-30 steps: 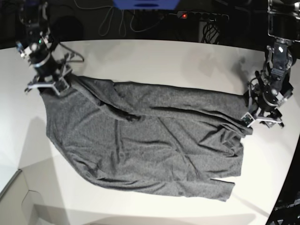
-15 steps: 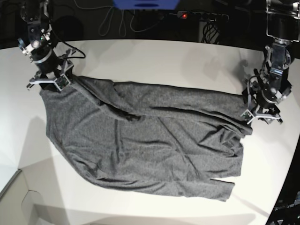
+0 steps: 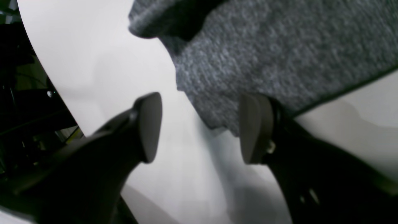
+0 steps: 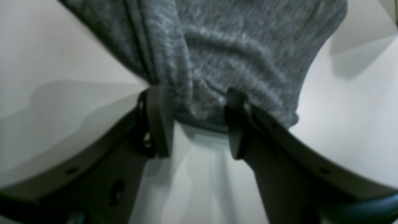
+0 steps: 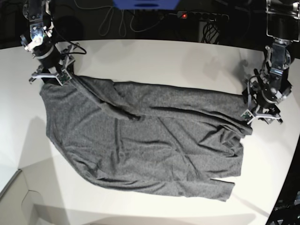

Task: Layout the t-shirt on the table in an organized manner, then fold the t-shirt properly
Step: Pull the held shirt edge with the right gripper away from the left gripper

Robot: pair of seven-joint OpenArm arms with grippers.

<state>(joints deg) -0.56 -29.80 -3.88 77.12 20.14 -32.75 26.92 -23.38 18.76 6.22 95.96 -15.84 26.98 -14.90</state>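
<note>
A: The shirt (image 5: 140, 140) lies spread across the middle of the table (image 5: 159, 61), wrinkled, with a long fold running along its far edge.

B: And an arm at each end. The right gripper (image 5: 48, 77) sits at the far corner of the cloth on the base view's left side.

A: From its wrist camera, the shirt (image 4: 217, 56) bunches down between the two fingers (image 4: 158, 121). The cloth edge lies in the gap, but the pads stand apart with white table showing below it. I can't tell whether they're pinching it.

B: Fair. Over to the left gripper (image 5: 262, 117), at the opposite end, just beside the shirt's edge.

A: Wrist view is clearer there. The left gripper (image 3: 199, 127) is spread wide, with bare table (image 3: 102, 68) between the pads. One finger (image 3: 255, 127) sits against the shirt (image 3: 279, 53) hem, the other is well off the cloth.

B: So nothing is held on that side.

A: Right, jaws parted, cloth flat on the table.
</note>
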